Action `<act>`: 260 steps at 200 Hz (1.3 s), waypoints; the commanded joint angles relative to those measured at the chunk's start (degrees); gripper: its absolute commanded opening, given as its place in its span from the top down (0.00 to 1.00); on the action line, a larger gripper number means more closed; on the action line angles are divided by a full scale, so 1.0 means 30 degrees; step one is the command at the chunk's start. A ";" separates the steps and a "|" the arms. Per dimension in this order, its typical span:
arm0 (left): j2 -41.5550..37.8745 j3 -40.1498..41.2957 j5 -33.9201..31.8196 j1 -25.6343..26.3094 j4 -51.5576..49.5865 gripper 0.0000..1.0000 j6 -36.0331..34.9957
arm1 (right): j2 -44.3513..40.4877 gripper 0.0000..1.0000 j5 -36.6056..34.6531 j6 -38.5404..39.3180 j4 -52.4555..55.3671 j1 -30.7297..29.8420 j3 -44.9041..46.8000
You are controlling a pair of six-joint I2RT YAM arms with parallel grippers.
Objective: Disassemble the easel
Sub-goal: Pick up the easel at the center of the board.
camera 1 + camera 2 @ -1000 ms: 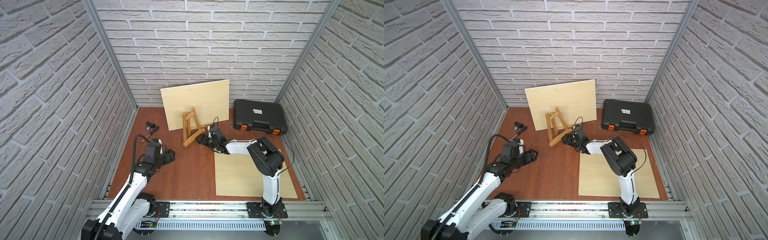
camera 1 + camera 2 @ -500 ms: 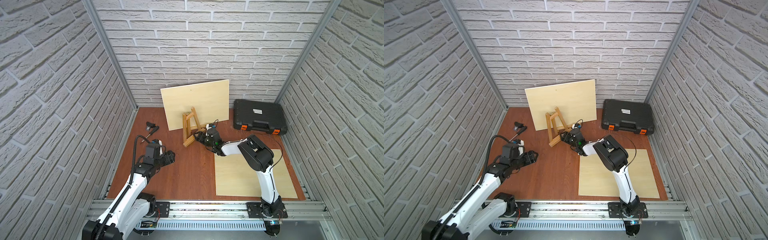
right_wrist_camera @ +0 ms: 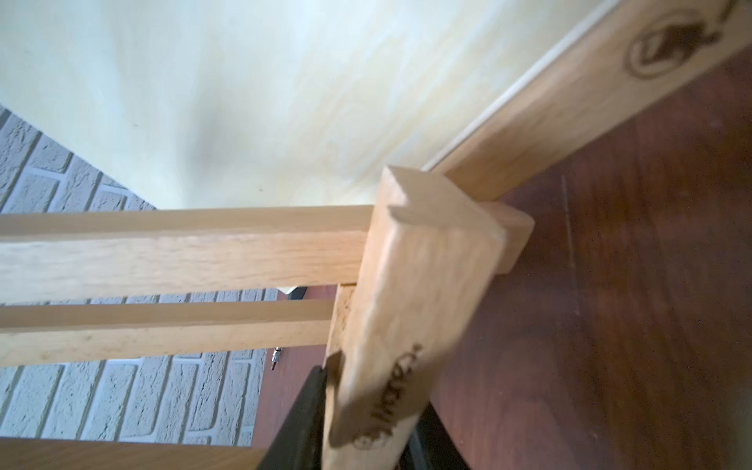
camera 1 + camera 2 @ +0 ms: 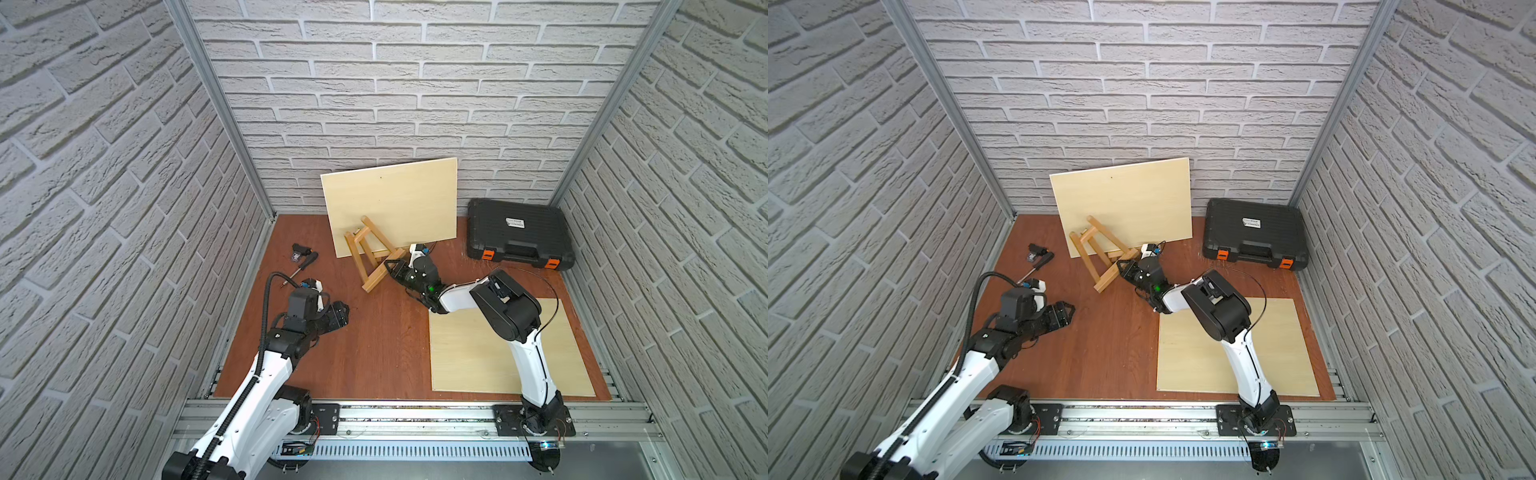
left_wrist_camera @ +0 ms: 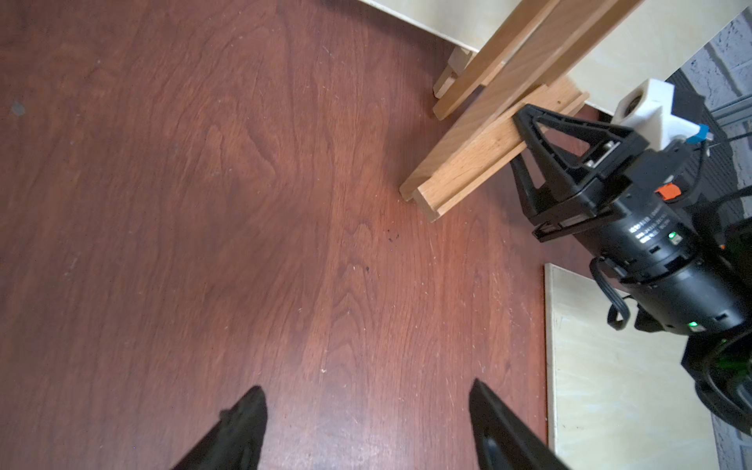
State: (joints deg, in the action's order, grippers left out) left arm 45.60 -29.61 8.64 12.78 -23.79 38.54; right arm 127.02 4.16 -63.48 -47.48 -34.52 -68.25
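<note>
The small wooden easel (image 4: pixel 369 258) (image 4: pixel 1097 254) stands tilted at the back of the floor, leaning on an upright plywood board. My right gripper (image 4: pixel 391 267) (image 4: pixel 1124 268) reaches in low from the right and is shut on the end of the easel's bottom ledge bar (image 3: pixel 415 293). In the right wrist view the gripper (image 3: pixel 370 423) has a black finger (image 3: pixel 309 411) pressed against each side of that bar. The left wrist view shows this grip from the side, on the bar (image 5: pixel 476 154). My left gripper (image 4: pixel 338 313) (image 4: pixel 1065 311) (image 5: pixel 366 394) hangs open over bare floor, apart from the easel.
A plywood board (image 4: pixel 395 203) leans on the back brick wall. A black case (image 4: pixel 515 232) lies at the back right. A flat plywood sheet (image 4: pixel 498 349) covers the front right floor. A screwdriver (image 4: pixel 305 262) and a small black part (image 4: pixel 300 250) lie at the back left.
My right gripper has slid left onto the easel's ledge bar and closed on it. The left arm has stayed where it was, still open.
</note>
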 commanded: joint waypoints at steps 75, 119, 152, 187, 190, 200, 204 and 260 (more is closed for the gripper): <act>0.0252 -0.0191 -0.0056 -0.1178 0.0197 0.21 -0.1436 | -0.2325 0.86 -0.0139 0.0355 0.0254 0.0053 0.2143; 0.0965 -0.0874 0.0121 -0.1930 0.1370 0.19 -0.2443 | -0.5220 0.90 0.0156 0.0509 0.2244 0.0009 0.3333; 0.1132 -0.0729 0.0757 -0.2473 0.2859 0.19 -0.2422 | -0.6757 0.93 0.0704 0.0147 0.3441 0.0027 0.4062; 0.1352 0.0132 0.1955 -0.3023 0.5542 0.20 -0.1655 | -0.7846 0.93 0.1210 -0.0624 0.3365 -0.0006 0.4988; 0.1465 0.0188 0.2041 -0.3064 0.5742 0.20 -0.1569 | -0.7945 0.94 0.1237 -0.0660 0.3328 -0.0021 0.5075; 0.1790 0.0362 0.2253 -0.3143 0.6527 0.20 -0.1360 | -0.8213 0.94 0.1350 -0.0815 0.3307 -0.0091 0.5304; 0.1933 0.0428 0.2301 -0.3143 0.6821 0.20 -0.1261 | -0.8344 0.94 0.1365 -0.0868 0.3296 -0.0116 0.5392; 0.5326 0.0655 0.4209 -0.4118 1.2062 0.23 0.0183 | -0.9804 0.94 0.1625 -0.1572 0.2926 -0.0756 0.6849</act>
State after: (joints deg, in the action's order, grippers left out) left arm 57.87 -28.40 16.80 1.83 -0.25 36.32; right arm 102.02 7.60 -65.84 -32.91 -35.51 -48.80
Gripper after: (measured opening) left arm 0.780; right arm 0.243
